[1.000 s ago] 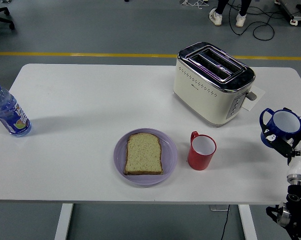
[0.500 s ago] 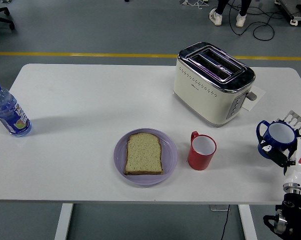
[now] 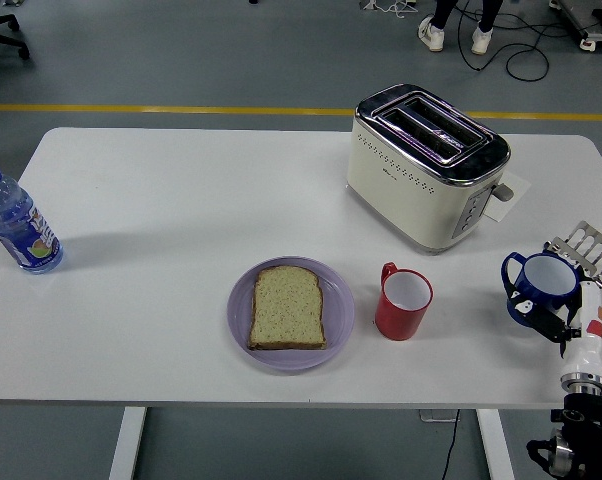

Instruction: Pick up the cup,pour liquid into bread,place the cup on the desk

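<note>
Gripping blue cup (image 3: 546,280) upright, right hand (image 3: 561,312) fingers clenched around it, right of red mug (image 3: 402,303).

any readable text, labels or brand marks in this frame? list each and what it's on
None legible.
Toaster: small dark mark on its cream side, too small to read.
Water bottle: colourful label, print blurred.
Right robot hand, holding the blue cup: red spot on the white wrist, unreadable.
Red cup, purple plate: no print.
</note>
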